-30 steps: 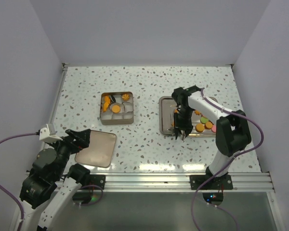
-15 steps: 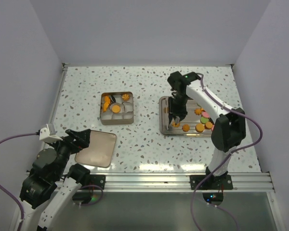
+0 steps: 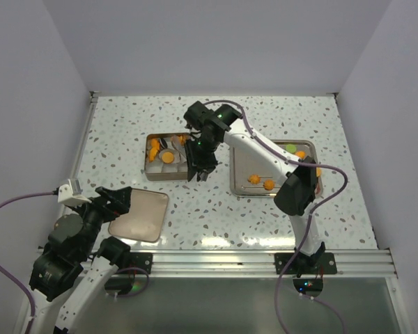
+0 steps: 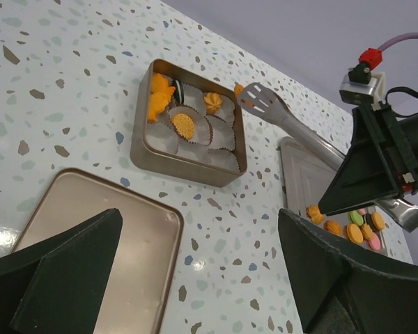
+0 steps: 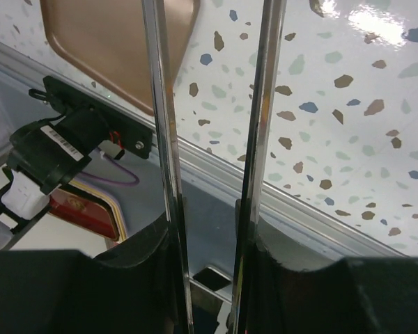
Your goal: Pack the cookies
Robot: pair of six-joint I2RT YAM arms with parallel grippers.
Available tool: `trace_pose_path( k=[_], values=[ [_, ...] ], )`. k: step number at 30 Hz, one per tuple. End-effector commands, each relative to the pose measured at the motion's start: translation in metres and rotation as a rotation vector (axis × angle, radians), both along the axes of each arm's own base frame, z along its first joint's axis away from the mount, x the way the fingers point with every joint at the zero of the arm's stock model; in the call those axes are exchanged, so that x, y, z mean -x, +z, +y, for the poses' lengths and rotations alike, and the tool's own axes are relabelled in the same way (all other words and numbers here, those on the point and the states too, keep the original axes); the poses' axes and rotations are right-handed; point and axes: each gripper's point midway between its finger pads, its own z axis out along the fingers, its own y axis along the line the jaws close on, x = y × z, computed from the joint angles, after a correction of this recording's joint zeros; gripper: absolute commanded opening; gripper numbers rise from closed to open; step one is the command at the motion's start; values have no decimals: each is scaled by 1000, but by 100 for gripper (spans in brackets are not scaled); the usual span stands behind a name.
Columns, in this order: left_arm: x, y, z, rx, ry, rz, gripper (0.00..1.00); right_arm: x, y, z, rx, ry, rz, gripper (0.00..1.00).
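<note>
Orange cookies lie on the steel tray, and in the left wrist view they show with pink and green ones on that tray. More cookies sit in white paper cups inside the square tin, whose rim shows from above. My right gripper hangs by the tin's right side, shut on metal tongs. An orange cookie shows at the tongs' slotted head. The tongs' two arms run between my right gripper. My left gripper stands open near the table's front left.
The copper-coloured tin lid lies flat at the front left, just under my left fingers. The table's metal front rail and the left arm's base show in the right wrist view. White walls stand on three sides.
The right arm has swung left with the tongs, from over the steel tray to the right side of the tin. The left arm has not moved.
</note>
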Motion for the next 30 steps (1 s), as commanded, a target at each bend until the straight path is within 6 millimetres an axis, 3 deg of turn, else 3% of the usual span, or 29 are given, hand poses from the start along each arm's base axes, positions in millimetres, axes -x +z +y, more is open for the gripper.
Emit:
trace_pose_path(
  k=[1,12,30],
  values=[
    [-4,8,1,0,7,-37,100,12,4,4,3,-11,83,25],
    [-2,9,4,11,21,-42,100,18,-36,-2,70,-5,145,23],
    [-2,9,4,11,19,-45,100,9,-55,7,80,-24,157,32]
  ],
)
